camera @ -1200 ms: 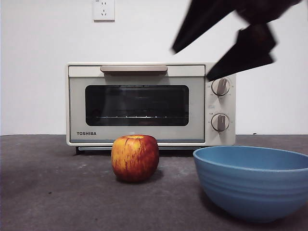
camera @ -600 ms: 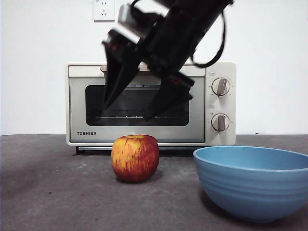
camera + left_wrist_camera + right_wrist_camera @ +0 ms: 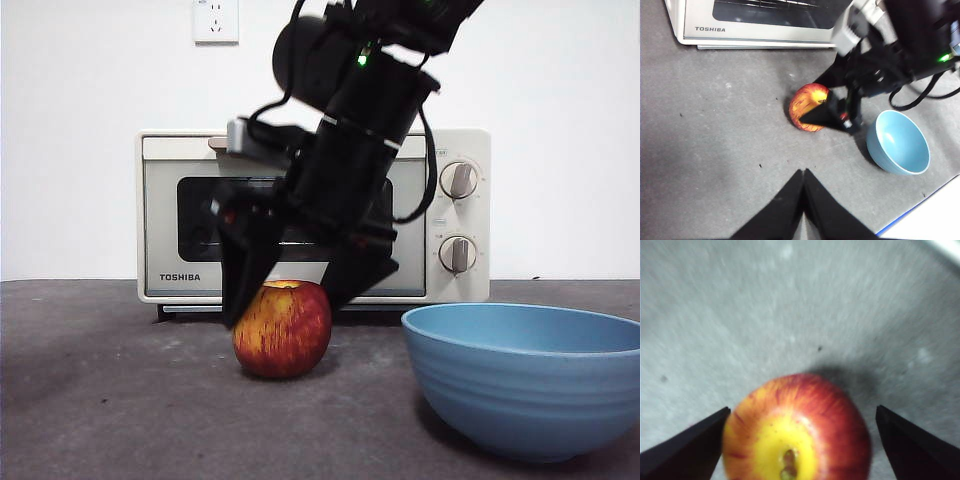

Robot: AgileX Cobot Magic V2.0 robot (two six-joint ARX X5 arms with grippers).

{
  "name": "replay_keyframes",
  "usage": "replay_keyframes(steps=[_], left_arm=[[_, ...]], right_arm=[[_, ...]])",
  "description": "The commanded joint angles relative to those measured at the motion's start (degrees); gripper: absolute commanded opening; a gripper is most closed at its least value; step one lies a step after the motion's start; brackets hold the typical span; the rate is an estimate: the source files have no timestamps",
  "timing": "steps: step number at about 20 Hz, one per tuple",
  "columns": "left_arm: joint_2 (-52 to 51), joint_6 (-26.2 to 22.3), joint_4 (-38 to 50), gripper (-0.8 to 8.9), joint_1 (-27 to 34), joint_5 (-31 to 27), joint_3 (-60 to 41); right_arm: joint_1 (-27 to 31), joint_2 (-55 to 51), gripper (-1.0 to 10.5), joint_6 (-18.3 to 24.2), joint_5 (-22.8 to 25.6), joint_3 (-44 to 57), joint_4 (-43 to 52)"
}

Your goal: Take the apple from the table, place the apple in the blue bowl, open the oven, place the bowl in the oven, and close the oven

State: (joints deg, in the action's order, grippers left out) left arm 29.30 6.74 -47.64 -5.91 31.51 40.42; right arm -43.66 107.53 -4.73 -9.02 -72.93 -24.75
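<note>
Right gripper (image 3: 288, 298): jaws spread wide and empty, one tip at the apple's 9 o'clock, the other at its 3 o'clock in the front view; neither is seen pressing the skin.
Apple (image 3: 282, 328): upright on the table, stem dip up, between the spread jaws; the right wrist view shows it (image 3: 796, 435) centred in the gap, yellow crown toward the camera.
Left gripper (image 3: 803, 187): jaws pressed together on nothing, hovering well clear of the apple (image 3: 808, 106).
Blue bowl (image 3: 525, 378): empty, at the apple's 3 o'clock in the front view, apart from it.
Toaster oven (image 3: 180, 200): a TOSHIBA, door closed, at 12 o'clock behind the apple, its knobs (image 3: 458, 180) untouched.
Table (image 3: 110, 400): dark grey, bare around the fruit.
Step in hand: the first, taking the apple; the grasp is lined up but not made.
Next move: likely a little more descent so the tips reach the apple's widest girth, then a firm squeeze before lifting toward the bowl.
</note>
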Motion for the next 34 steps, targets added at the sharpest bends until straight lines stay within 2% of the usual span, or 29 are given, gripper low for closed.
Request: replay_keyframes(steps=[1,4,7,10,14,17,24,29,34], left_arm=[[0.24,-0.72,0.52,0.07,-0.17,0.22,1.09],[0.24,-0.72,0.5,0.07,-0.17,0.22,1.09],[0.24,-0.74,0.52,0.07,-0.17,0.22,1.09],[0.24,-0.74,0.59,0.07,-0.17,0.22,1.09],[0.26,-0.74,0.98,0.07,-0.17,0.22,1.09],[0.26,-1.18,0.96,0.07,-0.17,0.22,1.09],[0.26,-1.42,0.96,0.07,-0.17,0.22,1.09],[0.26,-1.4,0.94,0.07,-0.17,0.22,1.09],[0.26,-1.4,0.94,0.07,-0.17,0.22,1.09]], right_arm=[[-0.92,2.4,4.6,0.76,0.13,-1.11,0.0],[-0.98,2.73,4.3,0.76,2.1,-1.11,-0.98],[-1.01,2.71,3.5,0.61,1.84,-1.11,-1.64],[-1.03,1.55,3.3,0.37,1.57,-1.14,-2.12],[-1.33,-4.55,3.3,0.17,1.66,-1.14,-4.0],[-1.31,-11.17,3.3,0.22,1.95,-1.14,-9.46],[-1.31,-23.37,3.3,0.24,6.1,-0.22,-21.46],[-1.27,-29.53,3.3,0.2,6.1,10.8,-19.08],[-1.29,-32.76,3.3,-3.78,5.99,23.98,-9.84]])
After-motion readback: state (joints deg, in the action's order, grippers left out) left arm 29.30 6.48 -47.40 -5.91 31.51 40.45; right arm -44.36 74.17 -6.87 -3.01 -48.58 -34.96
